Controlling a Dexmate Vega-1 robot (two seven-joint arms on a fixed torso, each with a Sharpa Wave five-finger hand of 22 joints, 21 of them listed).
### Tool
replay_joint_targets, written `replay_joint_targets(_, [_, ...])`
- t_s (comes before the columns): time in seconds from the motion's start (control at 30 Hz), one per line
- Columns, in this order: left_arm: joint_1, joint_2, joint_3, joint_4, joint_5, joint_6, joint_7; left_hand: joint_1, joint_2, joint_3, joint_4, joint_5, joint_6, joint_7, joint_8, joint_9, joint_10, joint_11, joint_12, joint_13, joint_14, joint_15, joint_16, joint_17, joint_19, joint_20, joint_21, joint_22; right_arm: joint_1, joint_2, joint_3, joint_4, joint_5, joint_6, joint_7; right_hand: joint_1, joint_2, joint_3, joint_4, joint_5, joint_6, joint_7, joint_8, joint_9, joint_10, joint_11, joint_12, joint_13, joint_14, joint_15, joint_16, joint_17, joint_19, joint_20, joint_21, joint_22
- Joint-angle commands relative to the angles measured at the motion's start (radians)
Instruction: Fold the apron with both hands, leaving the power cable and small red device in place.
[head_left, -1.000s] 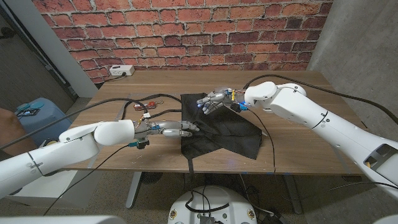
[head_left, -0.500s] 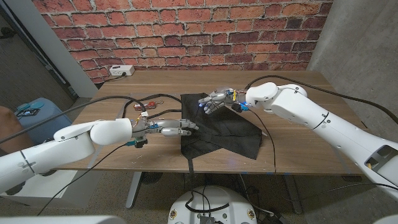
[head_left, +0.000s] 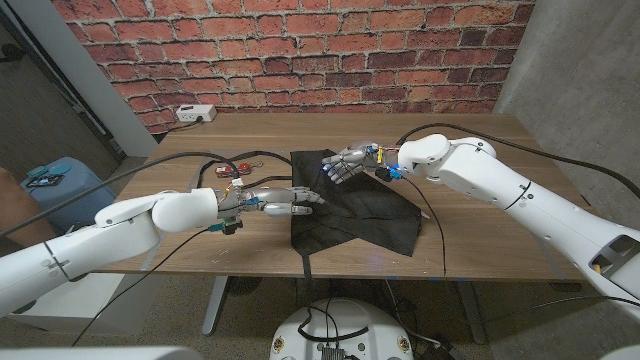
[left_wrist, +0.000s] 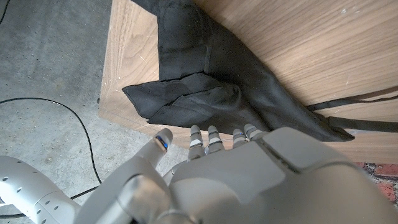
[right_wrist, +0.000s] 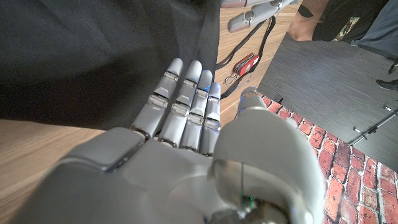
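While both spread w/ nothing held, left robot hand (head_left: 275, 202) & right robot hand (head_left: 346, 162) hover over apron (head_left: 350, 210) (black, rumpled).

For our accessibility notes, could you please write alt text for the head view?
A black apron lies rumpled on a wooden table, with the left hand at its left edge and the right hand over its far edge. A small red device and cable lie left.

A robot lab or workshop: a bare wooden table (head_left: 480, 135) stands before a brick wall (head_left: 300, 50), with a concrete floor (left_wrist: 43, 81) and loose cables (head_left: 190, 165).
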Motion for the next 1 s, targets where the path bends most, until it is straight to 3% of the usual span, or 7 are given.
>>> replay_joint_targets(0.03, [-0.041,-0.047,0.033,0.016,0.038,0.011,-0.021,0.011,0.001,0.002,-0.005,0.004,-0.005,0.001,0.000,0.004,-0.006,-0.004,-0.004,0.000,-0.011,-0.007,0.000,-0.001,-0.064,-0.001,0.005,0.004,0.012,0.001,0.000,0.044,-0.013,0.048,0.040,-0.009,0.002,0.004,0.004,0.001,-0.008,0.001,0.001,0.003,-0.006,0.001,-0.007,-0.001,-0.007,0.003,0.003,0.002,-0.005,-0.002,-0.005,0.004])
replay_joint_targets(0.53, [-0.122,-0.130,0.096,0.094,0.091,-0.024,-0.043,0.013,0.002,-0.001,-0.006,0.002,-0.005,0.004,0.002,0.004,-0.004,-0.007,-0.003,0.000,-0.008,-0.007,0.000,-0.001,-0.061,-0.003,0.005,0.004,-0.003,-0.002,0.039,0.077,0.000,0.085,0.037,-0.022,0.001,0.010,0.004,0.000,-0.022,-0.010,0.007,0.001,-0.034,0.002,-0.034,-0.013,-0.038,0.009,0.000,-0.018,-0.016,-0.005,-0.007,0.005])
replay_joint_targets(0.83, [-0.149,-0.160,0.123,0.113,0.104,-0.017,-0.059,0.014,0.002,-0.002,-0.006,0.001,-0.006,0.003,0.002,0.004,-0.004,-0.008,-0.002,0.000,-0.004,-0.010,0.001,-0.001,-0.056,-0.004,0.006,0.004,-0.010,-0.003,0.055,0.102,0.007,0.114,0.043,-0.069,0.020,0.010,0.035,0.000,-0.039,-0.014,0.011,0.000,-0.056,0.000,-0.059,-0.025,-0.066,0.013,0.005,-0.028,-0.024,-0.013,-0.006,0.006])
replay_joint_targets(1.0, [-0.156,-0.168,0.133,0.112,0.100,-0.002,-0.073,0.015,0.002,-0.003,-0.006,0.001,-0.007,0.003,0.003,0.004,-0.003,-0.006,-0.002,0.000,-0.003,-0.012,0.001,-0.001,-0.054,-0.003,0.007,0.004,-0.006,-0.001,0.056,0.126,0.003,0.138,0.057,-0.149,0.036,0.009,0.093,0.003,-0.054,-0.024,0.014,0.001,-0.075,-0.001,-0.085,-0.036,-0.098,0.013,0.010,-0.033,-0.045,-0.025,-0.009,0.008])
